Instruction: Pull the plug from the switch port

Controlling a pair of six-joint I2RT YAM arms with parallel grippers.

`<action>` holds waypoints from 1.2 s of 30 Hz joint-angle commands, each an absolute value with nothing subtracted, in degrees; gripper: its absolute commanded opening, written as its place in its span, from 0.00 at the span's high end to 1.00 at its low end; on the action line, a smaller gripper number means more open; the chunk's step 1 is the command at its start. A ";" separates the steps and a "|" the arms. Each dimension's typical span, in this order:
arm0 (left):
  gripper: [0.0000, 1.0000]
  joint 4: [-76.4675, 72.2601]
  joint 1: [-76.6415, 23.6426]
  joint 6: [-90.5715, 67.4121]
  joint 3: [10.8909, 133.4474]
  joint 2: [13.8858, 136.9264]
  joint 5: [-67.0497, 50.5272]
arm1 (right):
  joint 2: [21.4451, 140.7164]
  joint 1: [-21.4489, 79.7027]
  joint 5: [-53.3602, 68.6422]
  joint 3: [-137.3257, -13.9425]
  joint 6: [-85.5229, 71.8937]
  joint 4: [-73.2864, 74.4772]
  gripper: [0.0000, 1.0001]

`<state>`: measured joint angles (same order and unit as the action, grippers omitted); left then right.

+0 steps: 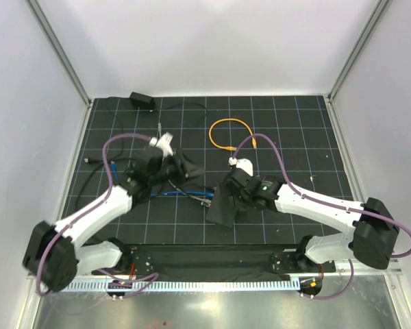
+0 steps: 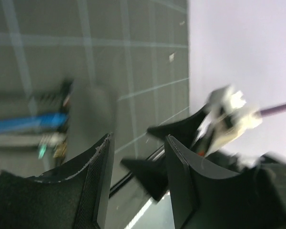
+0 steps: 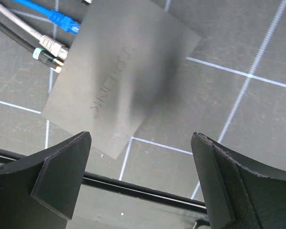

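Note:
The flat matte-black switch box point(image 3: 121, 71) lies on the gridded mat; in the top view much of it shows, just left of and in front of my right gripper point(image 1: 225, 203). A blue plug point(image 3: 64, 21), a grey plug point(image 3: 47, 44) and a black plug with a green band point(image 3: 50, 59) sit in its far-left edge. My right gripper point(image 3: 140, 143) is open wide and empty, above the box's near corner. My left gripper point(image 1: 186, 168) is open and empty, left of the box. Its blurred wrist view shows the box point(image 2: 90, 114), the blue cable point(image 2: 28, 123) and the gripper point(image 2: 139, 140) apart from both.
An orange cable loop point(image 1: 229, 130) lies behind the right arm. A small black power adapter point(image 1: 142, 101) sits at the back left. Dark cables point(image 1: 99, 171) trail over the mat's left side. A black rail point(image 3: 133, 186) runs along the mat's near edge.

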<state>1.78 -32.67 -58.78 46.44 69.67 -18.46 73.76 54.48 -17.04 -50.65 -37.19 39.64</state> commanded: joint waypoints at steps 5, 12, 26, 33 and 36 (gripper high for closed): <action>0.49 -8.26 -38.84 -68.89 29.02 50.65 -5.64 | 76.99 53.88 -14.41 -54.40 -35.25 35.16 0.08; 0.36 -13.44 -46.04 -76.90 14.43 41.67 6.40 | 77.17 53.26 -13.89 -54.76 -35.07 34.63 0.08; 0.54 -29.95 -59.94 -80.42 7.39 53.60 26.01 | 79.63 53.09 -12.83 -54.93 -35.86 33.84 0.08; 0.56 -36.12 -59.94 -82.35 6.68 60.20 26.72 | 80.07 53.00 -12.92 -55.63 -35.68 33.84 0.08; 0.59 -37.44 -60.12 -83.32 6.50 63.10 27.33 | 80.68 52.91 -12.66 -56.25 -35.60 33.75 0.08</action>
